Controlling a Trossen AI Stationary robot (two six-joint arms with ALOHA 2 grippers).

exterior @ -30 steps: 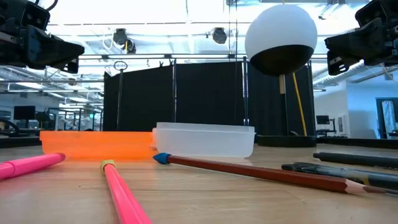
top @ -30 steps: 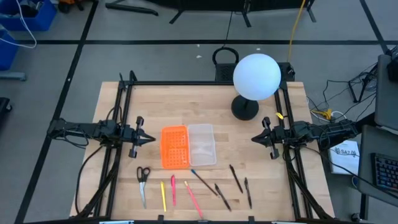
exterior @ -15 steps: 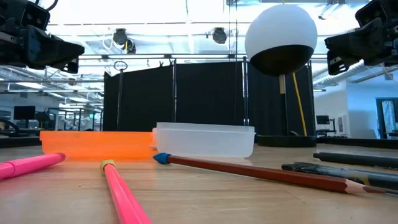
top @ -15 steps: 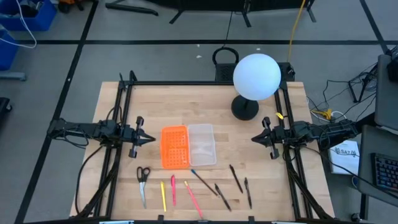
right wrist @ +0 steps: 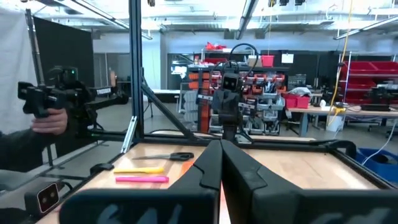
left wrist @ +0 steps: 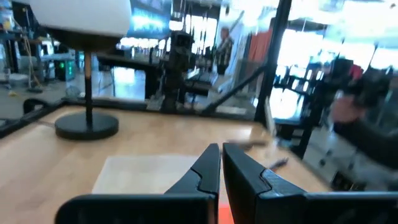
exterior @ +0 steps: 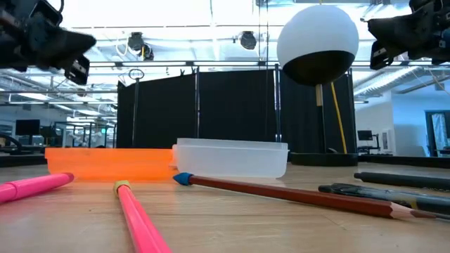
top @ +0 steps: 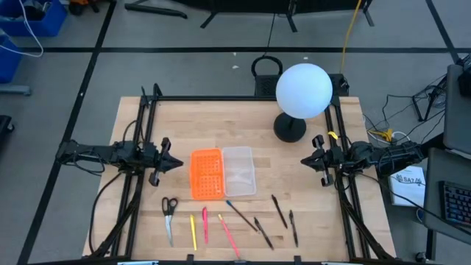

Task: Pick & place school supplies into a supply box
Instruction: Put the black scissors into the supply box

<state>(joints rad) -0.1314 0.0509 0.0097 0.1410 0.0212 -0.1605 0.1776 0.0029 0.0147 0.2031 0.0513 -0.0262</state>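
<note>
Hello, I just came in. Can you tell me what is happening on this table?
Nothing is being handled at this moment. The left claw and right claw are both shut and empty, on either side of the clear supply box and the orange panel. The scissors and the pens and pencils lie on the table, outside the box.

On the desk (top: 147, 125) are laid a tray (top: 238, 171), orange panel (top: 207, 174), lamp (top: 290, 129); scissors (top: 169, 215) and pens (top: 221, 228) near the front edge.

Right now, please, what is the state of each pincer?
Left pincer: closed, holding nothing, beside the orange panel.
Right pincer: closed, holding nothing.
</note>
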